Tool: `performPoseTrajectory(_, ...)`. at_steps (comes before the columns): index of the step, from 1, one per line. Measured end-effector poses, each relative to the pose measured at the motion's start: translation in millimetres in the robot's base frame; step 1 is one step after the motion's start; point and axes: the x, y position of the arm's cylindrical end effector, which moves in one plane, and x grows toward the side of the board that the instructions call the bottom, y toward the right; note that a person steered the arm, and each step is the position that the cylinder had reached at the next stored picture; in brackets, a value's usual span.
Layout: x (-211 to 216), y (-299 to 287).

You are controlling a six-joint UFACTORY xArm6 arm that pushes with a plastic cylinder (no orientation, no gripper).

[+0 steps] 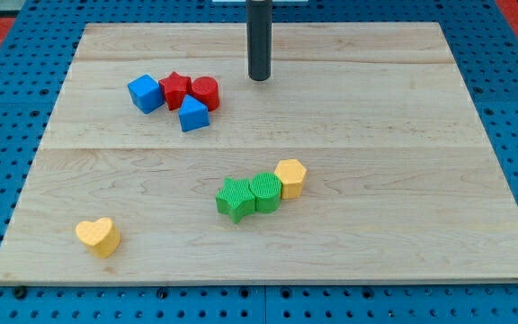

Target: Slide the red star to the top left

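The red star (176, 89) lies in the upper left part of the wooden board (403, 135). It touches a blue cube (145, 94) on its left and a red cylinder (205, 93) on its right. A blue triangular block (193, 115) sits just below the star and cylinder. My tip (258, 77) rests on the board to the right of this cluster, a short gap from the red cylinder and apart from every block.
A green star (235, 199), a green cylinder (264, 191) and a yellow hexagon (290, 177) form a touching row near the board's middle bottom. A yellow heart (98, 237) lies at the bottom left. A blue pegboard (7, 135) surrounds the board.
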Motion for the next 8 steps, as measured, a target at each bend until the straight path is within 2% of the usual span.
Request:
performPoseTrajectory(1,19,25)
performPoseTrajectory(2,49,17)
performPoseTrajectory(3,51,5)
performPoseTrajectory(4,81,-17)
performPoseTrajectory(5,84,-82)
performPoseTrajectory(8,40,-112)
